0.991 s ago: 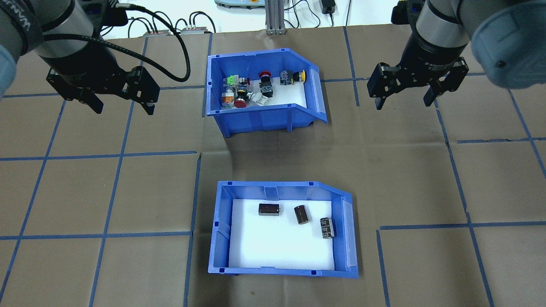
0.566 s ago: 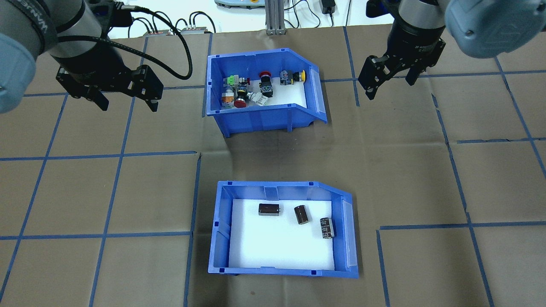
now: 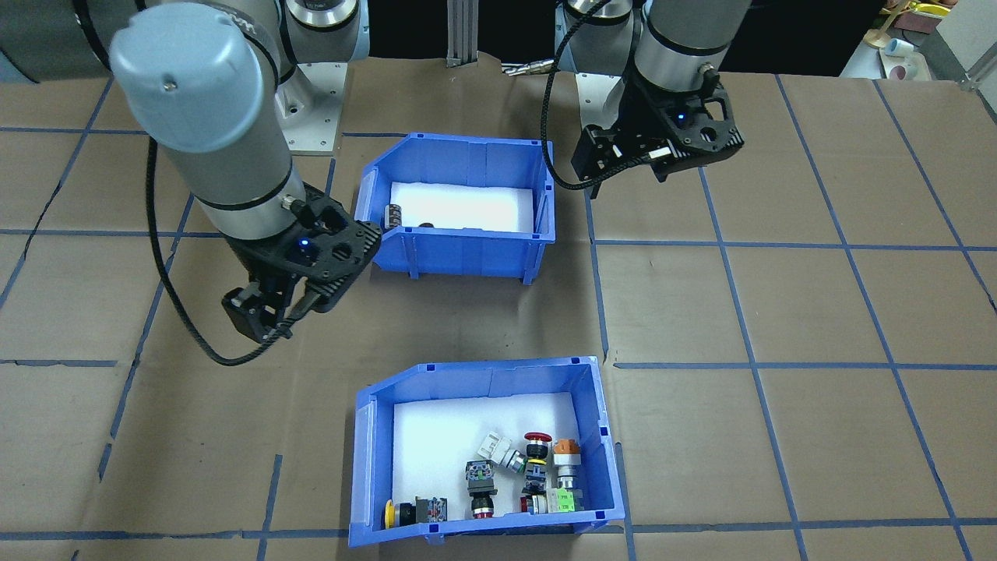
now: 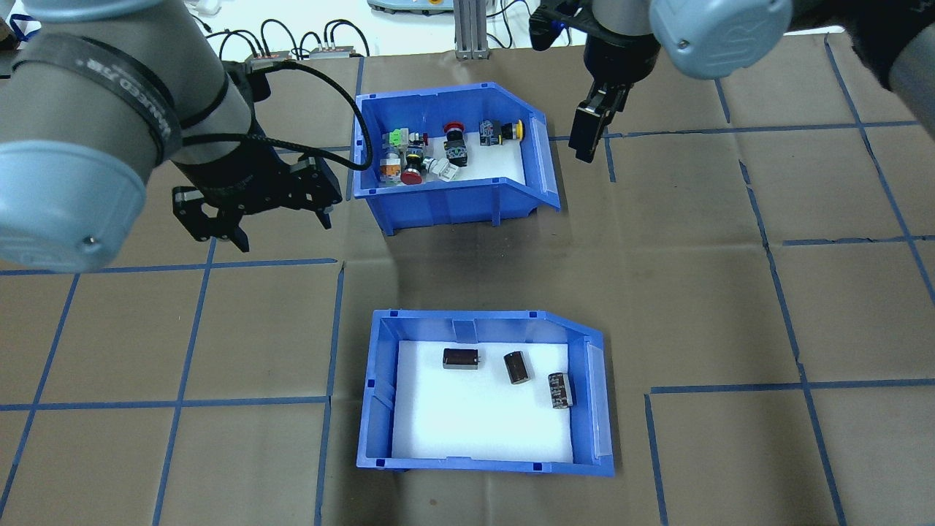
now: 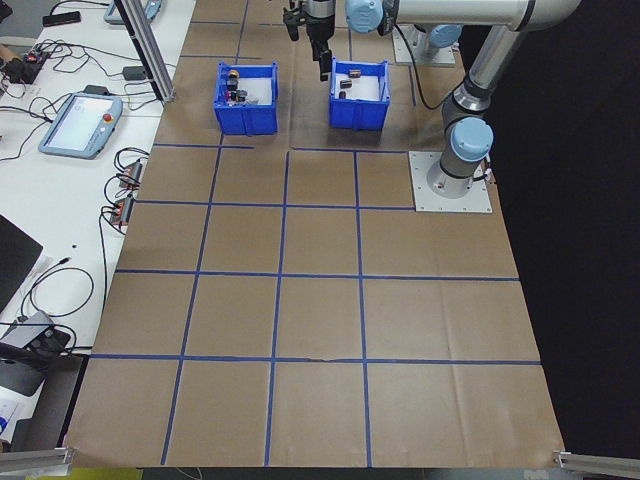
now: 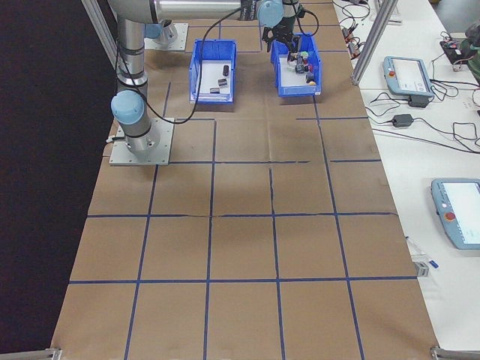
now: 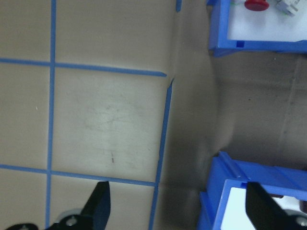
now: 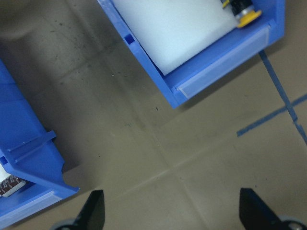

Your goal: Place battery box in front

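1. The table (image 4: 730, 292) is covered in brown paper crossed by a grid of blue tape lines.
2. The battery box (image 4: 380, 409) is bright blue with a white floor liner; its three batteries (image 4: 516, 367) are black.
3. Beyond the battery box, the switch bin (image 4: 453, 204) is the same blue, holding red, orange, green and yellow buttons.
4. Both arms are silver-grey with pale blue caps; the left gripper (image 4: 252, 223) and right gripper (image 4: 590, 131) are black.
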### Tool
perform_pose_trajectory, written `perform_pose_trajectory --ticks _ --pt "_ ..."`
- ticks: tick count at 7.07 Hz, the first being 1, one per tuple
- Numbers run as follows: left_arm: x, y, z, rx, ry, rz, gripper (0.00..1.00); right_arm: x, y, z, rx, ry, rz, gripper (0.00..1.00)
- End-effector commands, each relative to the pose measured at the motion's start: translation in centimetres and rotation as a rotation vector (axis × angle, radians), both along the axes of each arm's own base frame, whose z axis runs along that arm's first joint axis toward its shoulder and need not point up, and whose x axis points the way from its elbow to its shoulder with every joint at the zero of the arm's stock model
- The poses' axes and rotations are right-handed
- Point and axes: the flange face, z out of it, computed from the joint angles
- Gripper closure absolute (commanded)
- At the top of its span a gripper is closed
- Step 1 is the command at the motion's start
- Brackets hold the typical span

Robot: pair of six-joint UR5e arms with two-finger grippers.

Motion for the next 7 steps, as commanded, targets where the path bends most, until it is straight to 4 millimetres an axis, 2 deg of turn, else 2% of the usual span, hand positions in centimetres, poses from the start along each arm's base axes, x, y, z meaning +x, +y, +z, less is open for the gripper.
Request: perform_pose_trajectory --ticks 1,3,4,5,6,7 --pt "-2.9 5.7 -2.7 0.031 -0.024 0.418 0.03 5.7 -1.1 -1.8 -0.012 -0.004 0.271 0.0" --pt "-4.1 12.8 -6.5 0.076 -0.056 0.812 0.03 13.1 -1.1 -4.7 -0.029 -0.007 0.444 0.0" --pt "-5.9 15.4 -7.9 0.066 -0.037 0.914 0.03 16.3 -1.5 -5.8 -0.057 -0.012 0.485 0.0" --pt "-8.0 17.7 -9.7 0.055 -0.034 0.98 0.03 19.3 -0.9 -8.0 -0.038 -0.011 0.526 0.0" --pt "-9.6 19.6 -11.1 0.027 0.001 1.016 0.02 21.4 0.0 -10.3 -0.009 -0.009 0.557 0.0" --pt "-10.4 21.0 -12.4 0.077 0.02 1.082 0.02 21.7 0.4 -11.6 0.014 -0.005 0.563 0.0"
